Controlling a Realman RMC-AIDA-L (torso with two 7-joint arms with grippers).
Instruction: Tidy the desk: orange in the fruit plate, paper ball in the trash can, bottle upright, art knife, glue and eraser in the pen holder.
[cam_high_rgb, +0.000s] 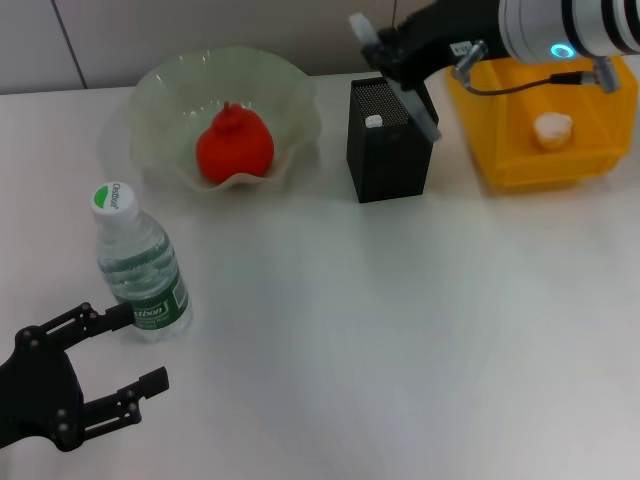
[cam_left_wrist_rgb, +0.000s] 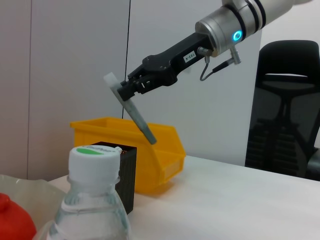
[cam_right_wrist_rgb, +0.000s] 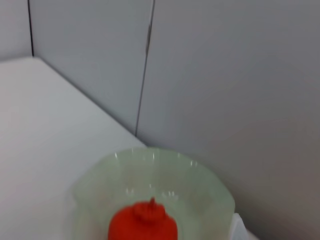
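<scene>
Most of the desk reads as tidied from my station: the squat red-orange orange (cam_high_rgb: 234, 144) with its knobbly top sits inside the wide translucent pale-green fruit plate (cam_high_rgb: 295, 100) with the wavy rim, the small crumpled white paper ball (cam_high_rgb: 552, 130) lies in the bright yellow rectangular trash can (cam_high_rgb: 520, 165), and the small clear plastic bottle (cam_high_rgb: 139, 262) with green label and white-and-green cap stands upright near the front left of the white desk (cam_high_rgb: 400, 330). What I judge to be in hand is the pen-holder part. The right gripper (cam_left_wrist_rgb: 131, 89) is clamped on the upper end of a long, flat grey-green art knife (cam_left_wrist_rgb: 131, 109), which hangs tilted with its lower end above the open top of the black square metal-mesh pen holder (cam_high_rgb: 390, 150), not yet down inside by the look of the left wrist view. A small white-topped item (cam_high_rgb: 374, 121) shows inside the holder's mouth; I cannot tell whether it is the glue or the eraser, and neither of those lies out on the desk, so both may be in already. The left gripper (cam_high_rgb: 117, 360) sits low at the front left, fingers spread and holding nothing, just beside the bottle. Left to do, by my reckoning: lower and release the knife.
</scene>
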